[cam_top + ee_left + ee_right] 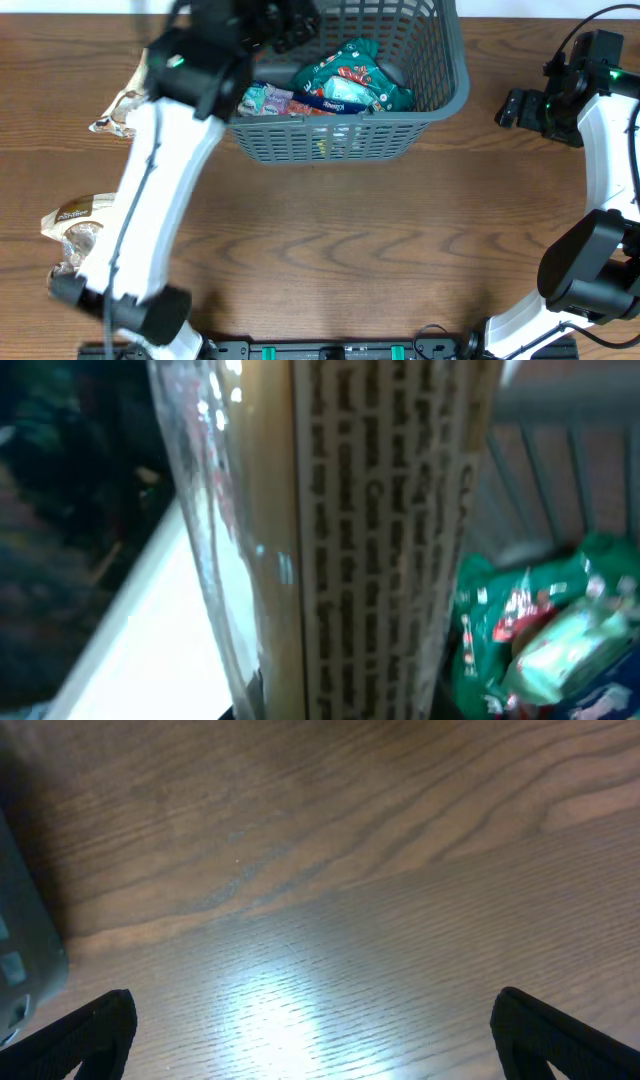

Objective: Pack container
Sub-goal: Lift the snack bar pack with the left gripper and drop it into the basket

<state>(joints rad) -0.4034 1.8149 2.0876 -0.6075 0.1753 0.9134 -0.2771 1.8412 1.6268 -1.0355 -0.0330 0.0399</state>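
The dark grey lattice basket (345, 140) stands at the back middle of the table, with green snack packets (350, 80) inside. My left gripper (285, 25) hangs over the basket's left part. It is shut on a tan and clear packet with printed text (380, 540), which fills the left wrist view. Its fingers are hidden behind the packet. Green packets (540, 630) and the basket wall (560, 460) show past it. My right gripper (520, 108) is open and empty over bare table right of the basket. Its fingertips (315, 1030) are wide apart.
Two clear and tan snack packets lie on the table at the left, one (120, 110) near the basket and one (75, 225) nearer the front. The basket's corner (25, 950) shows at the left edge of the right wrist view.
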